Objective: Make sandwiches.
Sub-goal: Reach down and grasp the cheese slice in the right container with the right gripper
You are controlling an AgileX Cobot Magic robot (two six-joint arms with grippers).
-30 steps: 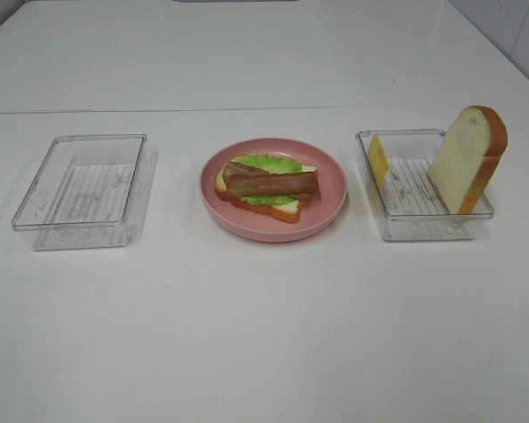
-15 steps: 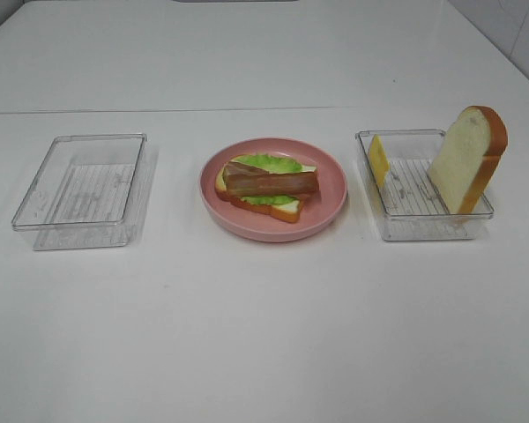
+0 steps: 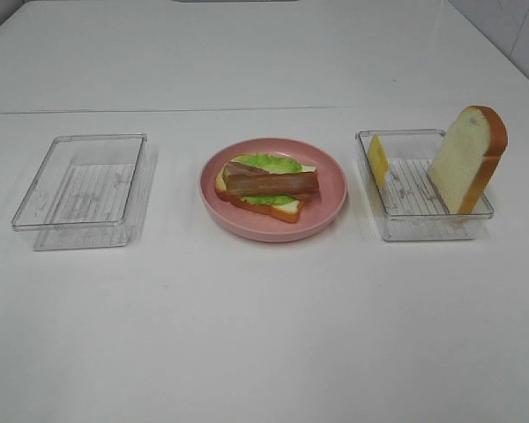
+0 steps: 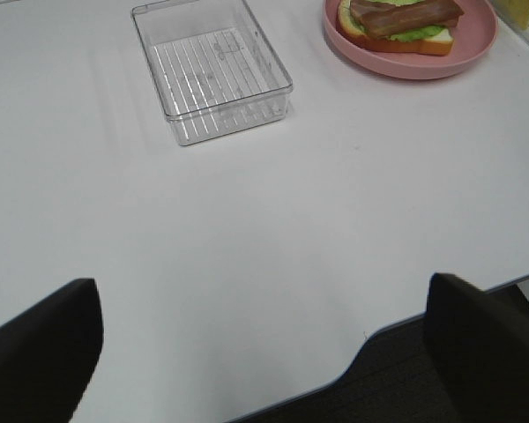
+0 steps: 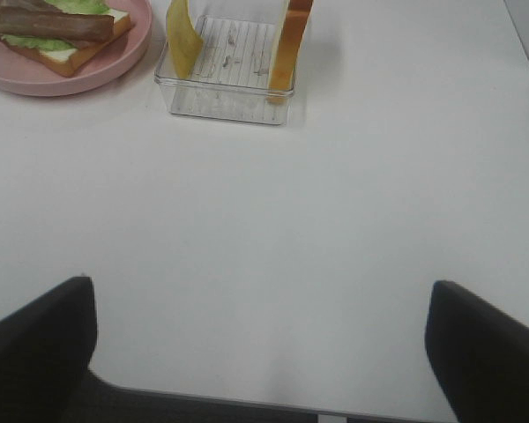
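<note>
On the pink plate [image 3: 331, 189] in the middle lies the partly built sandwich [image 3: 266, 187]: one bread slice, green lettuce [image 3: 269, 162] and brown bacon strips [image 3: 271, 181] on top. A second bread slice [image 3: 465, 159] stands upright at the right end of the right clear tray [image 3: 423, 222]. A yellow cheese slice [image 3: 379, 159] leans at that tray's left end. Neither gripper shows in the high view. My left gripper [image 4: 264, 345] hangs open over the table's near edge, far from the plate [image 4: 476, 48]. My right gripper [image 5: 264, 348] is open too, well short of the cheese [image 5: 183, 40] and bread [image 5: 286, 44].
A second clear ribbed tray [image 3: 79, 181] sits left of the plate, also seen from the left wrist [image 4: 212, 66]. The white table's front edge [image 4: 379, 330] runs just under both grippers. A seam crosses the table behind the trays.
</note>
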